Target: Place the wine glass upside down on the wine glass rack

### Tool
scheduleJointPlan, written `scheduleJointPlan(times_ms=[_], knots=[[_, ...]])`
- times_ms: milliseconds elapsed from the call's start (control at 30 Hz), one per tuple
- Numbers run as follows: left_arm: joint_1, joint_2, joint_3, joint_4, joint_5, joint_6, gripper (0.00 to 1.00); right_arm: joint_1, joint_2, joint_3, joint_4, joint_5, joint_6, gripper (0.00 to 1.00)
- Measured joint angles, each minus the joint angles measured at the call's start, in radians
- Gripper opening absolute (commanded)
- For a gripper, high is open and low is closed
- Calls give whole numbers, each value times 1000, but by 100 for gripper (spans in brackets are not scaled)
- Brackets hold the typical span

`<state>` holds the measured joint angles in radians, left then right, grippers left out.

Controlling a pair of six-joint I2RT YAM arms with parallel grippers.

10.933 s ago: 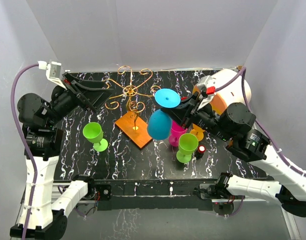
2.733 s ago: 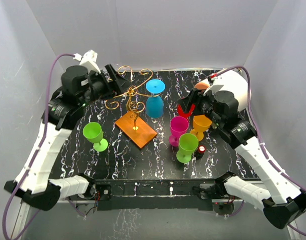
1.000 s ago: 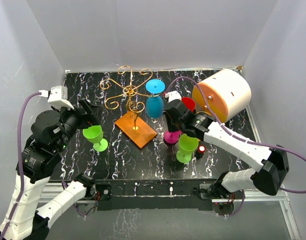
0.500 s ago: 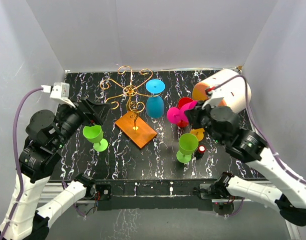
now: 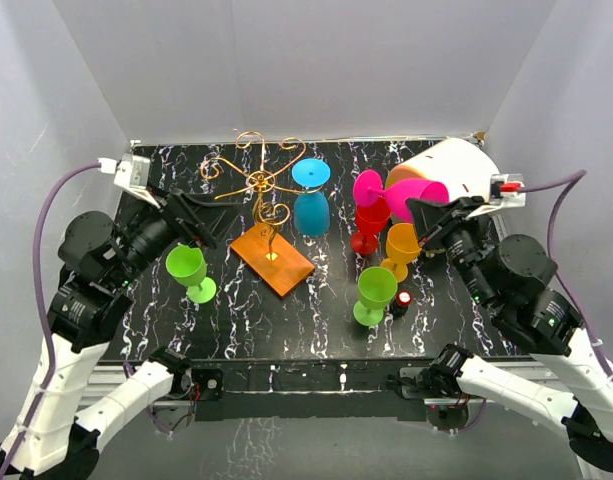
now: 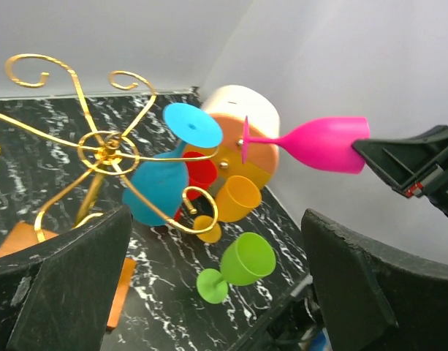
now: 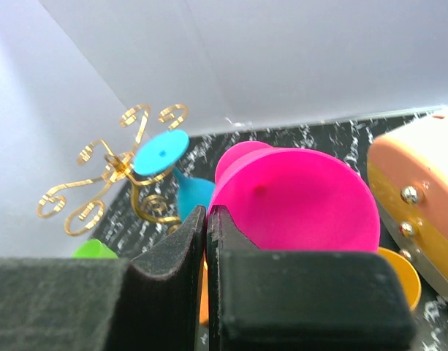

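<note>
One pink plastic wine glass [image 5: 414, 191] is up in the air at the right of the table, lying on its side. Its long axis runs near level. The foot points left toward the rack and the open mouth points right, into my right gripper [image 5: 433, 214].

Surroundings, left to right:
- My left gripper [image 5: 198, 222] hangs with its fingers spread wide and nothing between them.
- Lime green plastic goblet [image 5: 189, 270] stands upright just below that gripper in the top view.
- Gold wire wine glass rack [image 5: 258, 182] with curled scroll arms rises from its orange-brown flat base [image 5: 273, 259].
- Blue plastic wine glass [image 5: 311, 207] hangs bowl down from a scroll arm on the rack's right side, between the rack post and the pink foot.
- Red plastic glass [image 5: 371, 220], orange plastic glass [image 5: 401, 243] and a second lime green goblet [image 5: 374, 291] stand upright in a cluster, seen under and in front of the pink glass.
- Small black object with a red light [image 5: 402, 298] sits beside that second goblet.
- Cream cylinder with an orange end face [image 5: 456, 175] lies at the back right.

My right gripper is clenched on the rim of the pink bowl. In the right wrist view the bowl wall [image 7: 297, 197] is pinched between the two closed fingers [image 7: 169, 256]. The rest of the glass extends away from them toward the rack, well apart from it.
</note>
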<state>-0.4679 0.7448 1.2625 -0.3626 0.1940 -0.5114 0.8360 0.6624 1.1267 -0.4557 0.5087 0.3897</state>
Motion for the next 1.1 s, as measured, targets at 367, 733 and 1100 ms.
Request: scheduleJointPlan(times_ms=[367, 733, 1100], knots=[[0, 152, -66, 341, 288, -182, 98, 0, -47, -2, 323, -101, -7, 0], [-17, 196, -225, 701, 301, -476, 96, 0, -36, -129, 636, -223, 17, 0], [-250, 317, -234, 798, 87, -538, 99, 0, 14, -196, 806, -257, 49, 0]])
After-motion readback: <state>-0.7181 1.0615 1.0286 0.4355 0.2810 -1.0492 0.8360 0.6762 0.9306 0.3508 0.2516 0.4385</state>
